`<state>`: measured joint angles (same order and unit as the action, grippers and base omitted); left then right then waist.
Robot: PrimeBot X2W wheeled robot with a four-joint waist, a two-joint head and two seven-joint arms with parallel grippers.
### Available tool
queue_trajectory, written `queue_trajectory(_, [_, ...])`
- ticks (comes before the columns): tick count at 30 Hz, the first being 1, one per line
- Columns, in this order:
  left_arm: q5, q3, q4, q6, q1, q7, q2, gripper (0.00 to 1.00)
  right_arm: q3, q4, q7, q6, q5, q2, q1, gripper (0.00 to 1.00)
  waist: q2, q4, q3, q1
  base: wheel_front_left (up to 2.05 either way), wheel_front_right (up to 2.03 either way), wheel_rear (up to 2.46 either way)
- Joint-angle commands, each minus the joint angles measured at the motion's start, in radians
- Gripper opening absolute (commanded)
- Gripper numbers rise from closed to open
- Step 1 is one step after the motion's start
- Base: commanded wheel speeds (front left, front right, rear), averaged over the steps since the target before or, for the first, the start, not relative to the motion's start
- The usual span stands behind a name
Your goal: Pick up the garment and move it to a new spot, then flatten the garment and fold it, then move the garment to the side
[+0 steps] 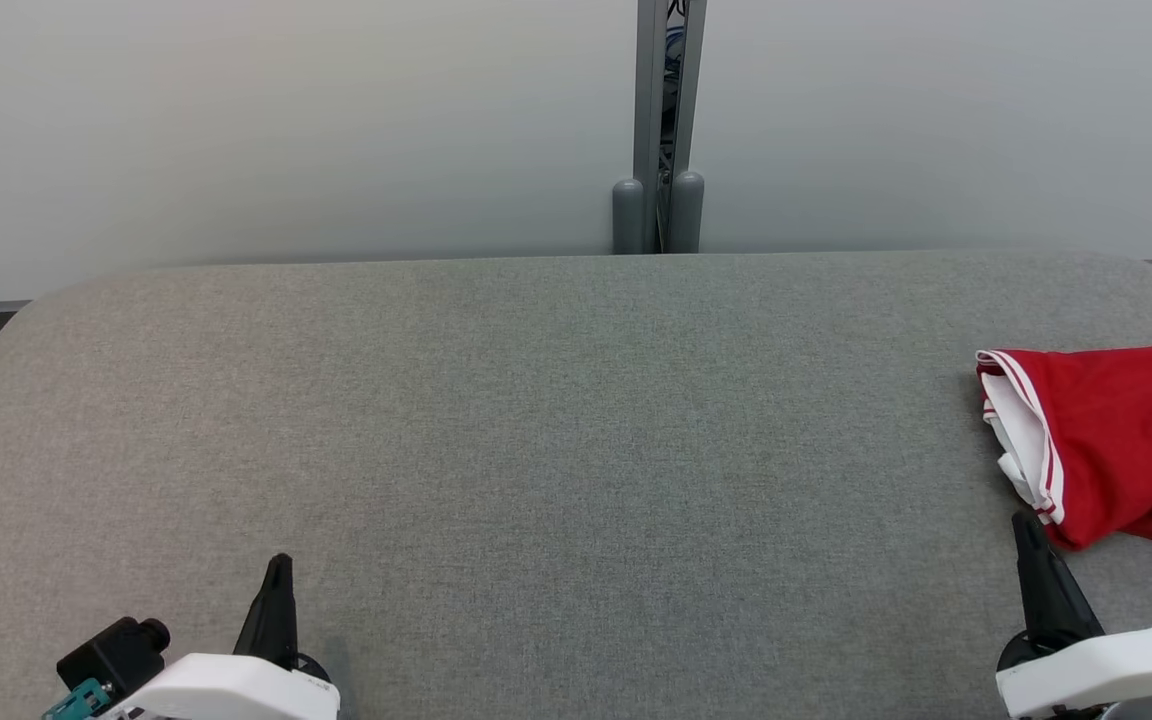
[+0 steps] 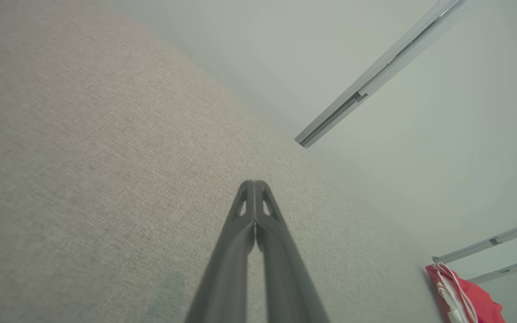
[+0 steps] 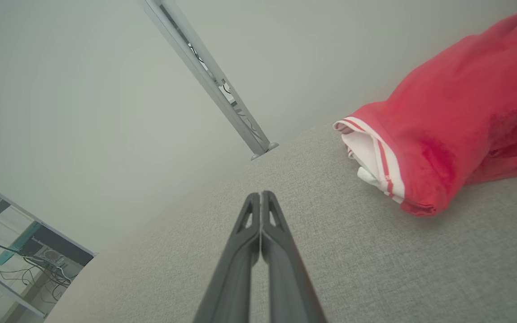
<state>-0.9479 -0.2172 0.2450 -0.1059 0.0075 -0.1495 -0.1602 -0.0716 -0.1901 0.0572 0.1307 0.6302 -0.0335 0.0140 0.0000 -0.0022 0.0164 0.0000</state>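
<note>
**Head view: red garment already at the side, grippers empty**

The red garment (image 1: 1116, 440) lies bunched at the grey table's (image 1: 536, 430) right edge. Left gripper (image 1: 279, 572) and right gripper (image 1: 1026, 530) pinched together, holding nothing. Folding looks rough; task likely near finished.

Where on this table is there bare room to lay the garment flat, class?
The grey table is bare from its left edge to the red garment, and from the wall back to the left hand. Crowded only at the far right, where the right hand sits beside the garment.
</note>
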Motion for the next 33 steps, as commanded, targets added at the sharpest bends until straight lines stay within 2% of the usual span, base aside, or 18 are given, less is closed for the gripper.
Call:
queue_trajectory(1, [-0.022,0.016,-0.010,0.010,-0.039,0.004,-0.003,0.00,-0.007,0.009,-0.009,0.000,0.032,-0.010,-0.028,0.00,0.0000,0.000,0.000,0.0000,0.00,0.00,0.00])
queue_trajectory(20, [-0.207,0.093,0.003,0.076,-0.077,0.068,0.028,0.00,-0.033,-0.019,-0.067,0.000,0.299,-0.013,-0.067,0.00,0.0000,0.000,-0.004,0.0000,0.00,0.00,0.00])
queue_trajectory(33, [-0.300,0.133,0.011,0.110,-0.096,0.100,0.044,0.00,-0.045,-0.033,-0.096,0.000,0.436,-0.015,-0.087,0.00,0.0000,0.001,-0.007,0.0000,0.00,0.00,0.00])
